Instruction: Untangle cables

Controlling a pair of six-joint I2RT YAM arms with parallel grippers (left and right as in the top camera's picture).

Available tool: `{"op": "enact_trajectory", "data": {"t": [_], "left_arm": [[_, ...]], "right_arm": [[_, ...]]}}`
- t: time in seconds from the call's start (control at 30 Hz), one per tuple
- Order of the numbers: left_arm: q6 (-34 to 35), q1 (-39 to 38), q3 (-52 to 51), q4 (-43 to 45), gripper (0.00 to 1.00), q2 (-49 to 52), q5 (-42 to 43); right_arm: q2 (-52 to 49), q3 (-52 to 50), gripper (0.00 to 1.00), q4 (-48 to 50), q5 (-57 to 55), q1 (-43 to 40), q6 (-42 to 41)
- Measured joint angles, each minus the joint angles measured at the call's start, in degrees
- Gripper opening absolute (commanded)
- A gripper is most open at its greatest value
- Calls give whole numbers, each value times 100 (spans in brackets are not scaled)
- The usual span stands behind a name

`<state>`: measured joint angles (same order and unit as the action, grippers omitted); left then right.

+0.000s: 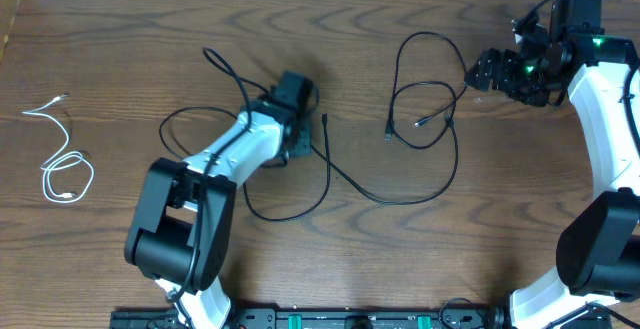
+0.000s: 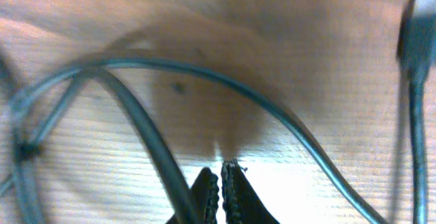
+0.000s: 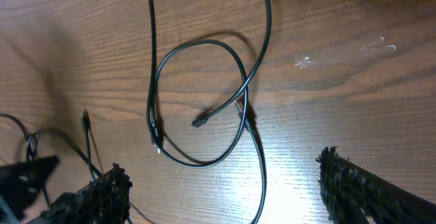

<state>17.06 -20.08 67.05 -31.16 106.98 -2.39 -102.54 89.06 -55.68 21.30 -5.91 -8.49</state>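
A brown wood-grain bench (image 1: pixel 520 229) with broad arched rings fills the overhead view; little of the room shows beyond a pale strip along the far edge and a dark rail (image 1: pixel 330 319) with green parts along the near edge. The white cable (image 1: pixel 70 157) lies in loose loops by the left edge, well apart from everything else. The black cables (image 3: pixel 150 40) sprawl across the middle of the bench in overlapping loops, with small plugs lying inside them. The left end effector (image 2: pixel 221 173) is down over these loops left of centre, its fingers pressed together. A black cable runs just beside one finger, and whether it is pinched cannot be told. The right end effector (image 3: pixel 221 163) hangs toward the far right corner with its fingers wide apart and nothing between them. A bright patch of glare falls on the wood below each wrist.
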Motion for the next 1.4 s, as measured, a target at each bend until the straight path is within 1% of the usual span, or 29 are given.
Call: {"op": "enact_trajectory", "data": {"t": [0.1,0.2,0.23,0.3,0.33,0.37,0.4,0.67,0.7,0.77,0.83,0.93,1.03,1.4], "left_arm": [[-140,166,518,-260,8,-85,26],[-404,179,734,-310,9,-343,291],[-514,144,776,-334,14,-437,424],[-726,2,835,-404,34,-588,710],[-802,-70,844,-457,41,-612,804],[-861,-168,844,-509,47,-623,876],[-935,-273,841,-553,50,-614,949],[-1311,-1005,662,-605,53,-291,1137],[-1329,-1056,660,-603,56,-201,1141],[-1384,-1132,658,-601,57,2,1152],[-1401,-1185,658,-599,58,179,1152],[-1440,-1220,647,-599,65,396,1147],[-1440,-1220,610,-629,68,446,1082],[-1453,-1231,608,-612,69,590,986]], "right_arm": [[0,0,87,0,0,0,0],[0,0,87,2,-2,0,0],[0,0,87,0,-2,0,0],[0,0,87,0,-2,0,0],[0,0,87,0,-2,0,0],[0,0,87,0,-4,0,0],[0,0,87,0,-4,0,0],[0,0,87,0,-11,0,4],[0,0,88,0,-11,0,22],[0,0,88,0,-11,0,57],[0,0,88,0,-11,0,98],[0,0,88,0,-13,0,157],[0,0,88,0,-13,0,179],[0,0,88,-11,-11,0,210]]}}
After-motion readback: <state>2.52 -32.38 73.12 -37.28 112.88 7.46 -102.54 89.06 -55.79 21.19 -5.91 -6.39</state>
